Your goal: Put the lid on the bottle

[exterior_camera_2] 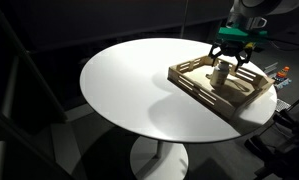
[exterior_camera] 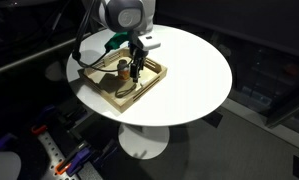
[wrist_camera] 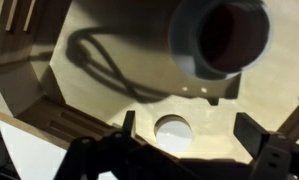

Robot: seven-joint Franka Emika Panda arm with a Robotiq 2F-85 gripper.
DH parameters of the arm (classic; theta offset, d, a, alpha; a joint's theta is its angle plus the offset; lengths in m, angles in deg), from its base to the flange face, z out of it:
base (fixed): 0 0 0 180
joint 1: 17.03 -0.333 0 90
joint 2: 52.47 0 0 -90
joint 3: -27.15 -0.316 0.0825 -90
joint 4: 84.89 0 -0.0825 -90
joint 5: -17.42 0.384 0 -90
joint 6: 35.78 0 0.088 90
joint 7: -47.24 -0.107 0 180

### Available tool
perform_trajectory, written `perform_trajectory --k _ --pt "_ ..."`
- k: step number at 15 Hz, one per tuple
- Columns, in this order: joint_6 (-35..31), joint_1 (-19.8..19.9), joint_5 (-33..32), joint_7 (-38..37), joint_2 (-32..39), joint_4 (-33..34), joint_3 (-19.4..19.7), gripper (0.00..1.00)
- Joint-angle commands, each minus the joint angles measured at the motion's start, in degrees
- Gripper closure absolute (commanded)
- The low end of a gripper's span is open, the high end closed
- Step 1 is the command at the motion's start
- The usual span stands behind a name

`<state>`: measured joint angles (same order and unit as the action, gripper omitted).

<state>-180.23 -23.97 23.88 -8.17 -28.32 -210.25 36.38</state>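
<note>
Step in hand: lid pickup. In the wrist view the gripper (wrist_camera: 184, 145) is spread, its fingers straddling the lid (wrist_camera: 174, 128), which lies flat on the floor of the wooden tray (wrist_camera: 89, 95); contact cannot be confirmed. The bottle (wrist_camera: 221, 35) stands uncapped just to the far side of the lid, inside the tray on the table (exterior_camera: 194, 70). Next move probably required: lower, close on the lid, lift, then centre it over the bottle mouth.
</note>
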Motion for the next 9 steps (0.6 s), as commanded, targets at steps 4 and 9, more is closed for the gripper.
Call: perform_trajectory --k 4,9 --pt "-0.2 0.31 -1.68 -1.79 0.35 0.29 -0.11 0.0" --pt "-1.97 -0.45 -4.09 -5.5 1.84 0.81 1.48 0.0"
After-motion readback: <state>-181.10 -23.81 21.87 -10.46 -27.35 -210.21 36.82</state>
